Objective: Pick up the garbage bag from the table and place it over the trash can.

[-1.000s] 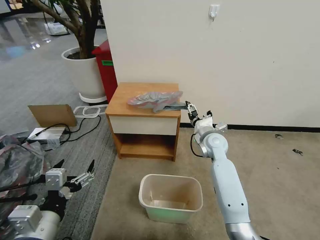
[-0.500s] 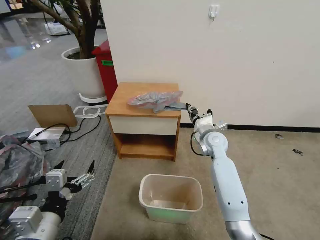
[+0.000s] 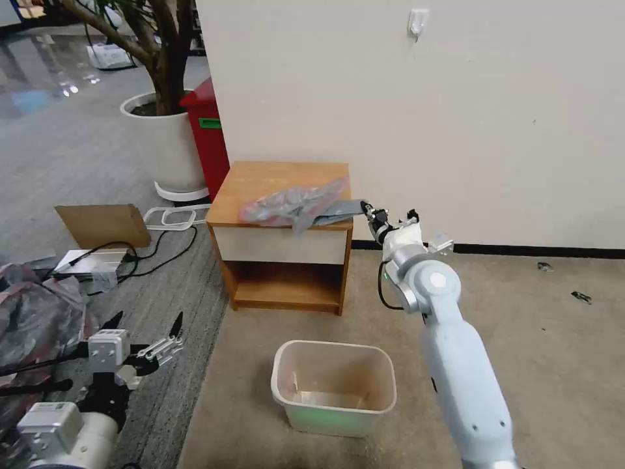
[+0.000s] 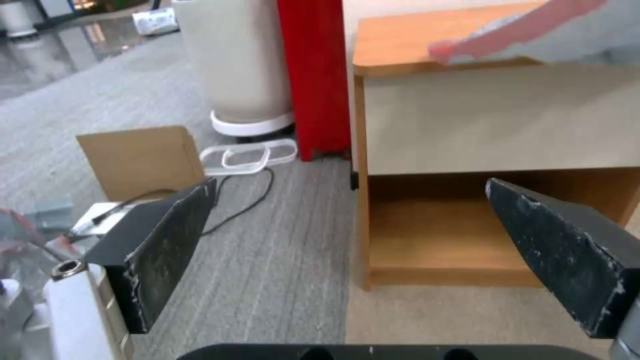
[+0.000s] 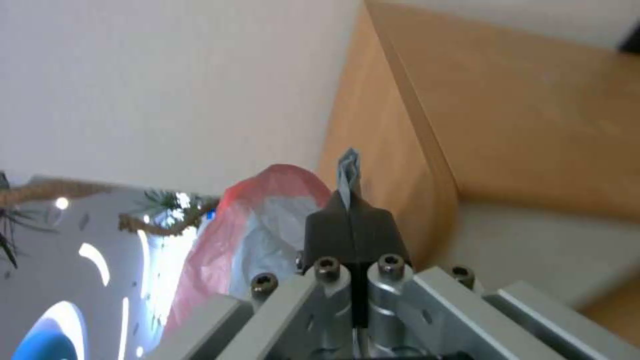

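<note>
A red bin [image 3: 207,137] stands beside a white plant pot [image 3: 166,146].

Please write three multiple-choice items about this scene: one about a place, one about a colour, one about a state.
1. Where is the trash can?
A. on the table
B. on the floor before the table
C. inside the plant pot

2. What colour is the garbage bag rim?
A. pinkish-red
B. green
C. black

3. How is the right gripper?
A. wide open
B. shut on the trash can
C. shut on the garbage bag

Key: 1 B, it stands on carpet below the table front. 2 A, the right wrist view shows the red edge. 3 C, its fingers pinch plastic.
</note>
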Motion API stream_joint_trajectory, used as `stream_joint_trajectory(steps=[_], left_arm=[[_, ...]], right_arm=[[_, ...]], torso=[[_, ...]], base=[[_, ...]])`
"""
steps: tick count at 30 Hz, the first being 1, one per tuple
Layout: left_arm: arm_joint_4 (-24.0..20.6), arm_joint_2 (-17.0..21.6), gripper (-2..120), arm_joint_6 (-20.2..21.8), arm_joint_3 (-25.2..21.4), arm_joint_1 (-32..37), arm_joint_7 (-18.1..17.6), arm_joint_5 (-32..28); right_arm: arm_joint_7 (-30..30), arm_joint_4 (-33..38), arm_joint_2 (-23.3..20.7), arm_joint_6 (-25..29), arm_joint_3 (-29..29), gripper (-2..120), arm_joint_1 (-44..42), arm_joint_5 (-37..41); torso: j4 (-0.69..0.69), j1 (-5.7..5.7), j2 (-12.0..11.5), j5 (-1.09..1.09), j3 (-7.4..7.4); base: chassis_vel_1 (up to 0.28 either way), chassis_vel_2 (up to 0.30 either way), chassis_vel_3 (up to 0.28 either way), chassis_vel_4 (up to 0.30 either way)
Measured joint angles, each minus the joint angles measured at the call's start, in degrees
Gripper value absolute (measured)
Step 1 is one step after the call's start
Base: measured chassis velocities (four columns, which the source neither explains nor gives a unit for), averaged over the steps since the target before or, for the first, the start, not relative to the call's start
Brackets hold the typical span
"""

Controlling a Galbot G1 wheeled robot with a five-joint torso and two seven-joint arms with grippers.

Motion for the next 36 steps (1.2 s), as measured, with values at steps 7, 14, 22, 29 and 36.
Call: stream_joint_trajectory(steps=[7,14,22,29,36], left_arm=[[0.0,0.4,100,0.0,0.0,-1.0,0.0,-0.2],[0.0,0.4,100,0.2,0.4,-1.9,0.0,-0.3],[0.0,0.1,100,0.3,0.3,-3.1,-0.1,-1.0],[0.0,0.2,100,0.3,1.0,-4.2,-0.1,-1.1],[0.0,0.9,100,0.3,1.6,-5.2,-0.1,-1.1]], right_arm=[[2.6,13.9,-6.0,0.3,-5.3,0,-12.8,2.7],[3.6,18.8,-9.9,-1.5,-7.7,0,-21.9,2.4],[4.0,20.7,-15.7,-6.9,-5.0,0,-30.1,0.6],[4.1,21.2,-16.2,-6.9,-3.0,0,-33.9,-1.9],[4.2,22.2,-15.1,-8.8,-1.9,8,-38.1,-7.2]], torso=[[0.00,0.00,0.0,-0.01,0.00],[0.00,-0.01,0.0,0.00,0.00],[-0.01,0.00,0.0,0.00,0.00],[0.00,0.00,0.0,0.00,0.00],[0.00,0.00,0.0,-0.01,0.00]], base=[[0.000,0.000,0.000,0.000],[0.000,0.000,0.000,0.000],[0.000,0.000,0.000,0.000],[0.000,0.000,0.000,0.000],[0.000,0.000,0.000,0.000]])
